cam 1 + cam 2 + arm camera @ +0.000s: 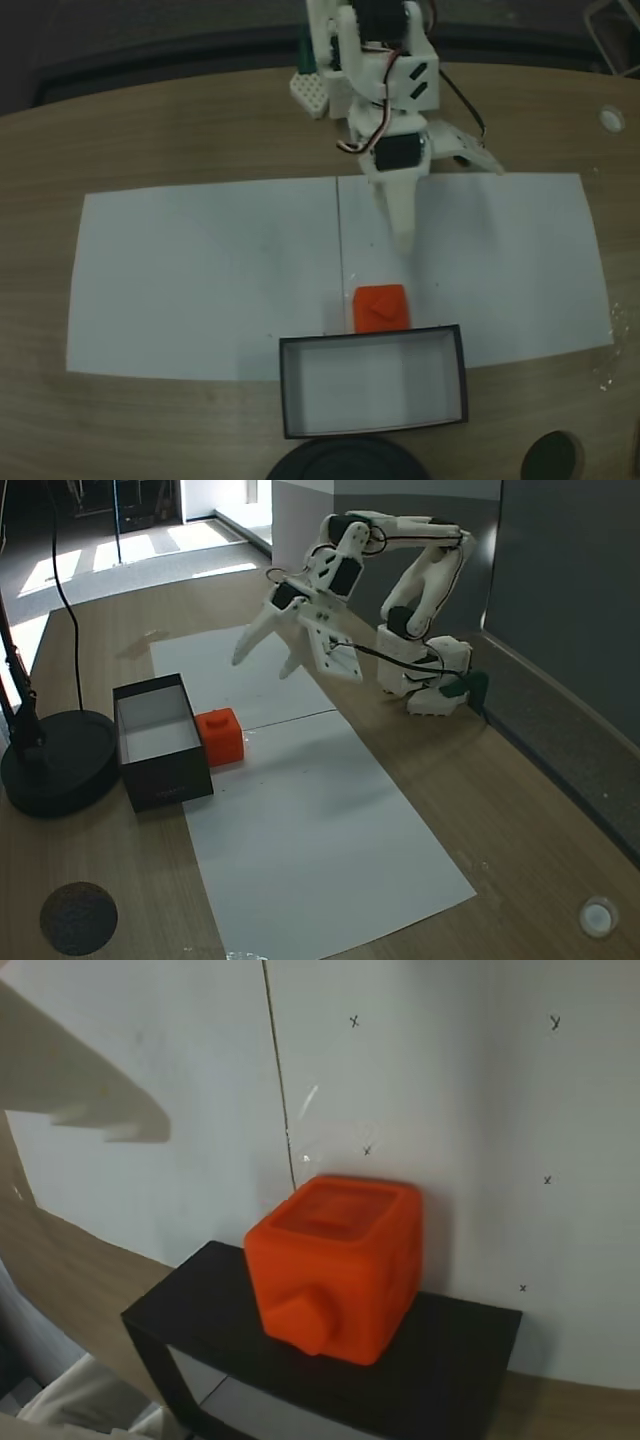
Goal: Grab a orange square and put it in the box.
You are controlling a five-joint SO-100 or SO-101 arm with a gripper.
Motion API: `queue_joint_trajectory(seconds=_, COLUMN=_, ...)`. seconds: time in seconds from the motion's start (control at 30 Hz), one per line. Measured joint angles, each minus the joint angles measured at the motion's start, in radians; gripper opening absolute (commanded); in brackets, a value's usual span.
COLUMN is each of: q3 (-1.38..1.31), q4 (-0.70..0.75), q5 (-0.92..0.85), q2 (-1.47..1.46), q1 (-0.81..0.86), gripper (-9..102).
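While hand (265,660) gapes empty, orange square (381,307) against box (373,427), box cropped in wrist view.

Arm (400,580): white printed plastic links throughout, with black servo blocks seated at the joints. In a fixed view, the wrist servo (398,152) shows as a black rectangular body under a white bracket; that bracket carries two slanted dark slots on its side face. Thin cables, dark with a red strand, loop from the upper links to the wrist; a black cable curves off the right side. Base (430,685) is white, with a green piece at its edge. A white perforated plate sits beside the column. Fingers (400,225): white, long, tapered to a blunt tip; the second is a wider, flat white blade with a stepped edge (90,1090).
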Motion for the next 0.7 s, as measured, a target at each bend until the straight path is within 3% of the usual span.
queue_joint_trajectory(seconds=0.33, q3=-0.193, q4=-0.002, q5=0.032, q2=-0.439, q1=-0.035, gripper=30)
queue_joint_trajectory(seconds=0.57, q3=-0.356, q4=-0.002, q5=0.032, q2=-0.594, q1=0.040, gripper=37)
queue_joint_trajectory(seconds=0.7, q3=-0.413, q4=0.000, q5=0.003, q2=-0.634, q1=0.075, gripper=36)
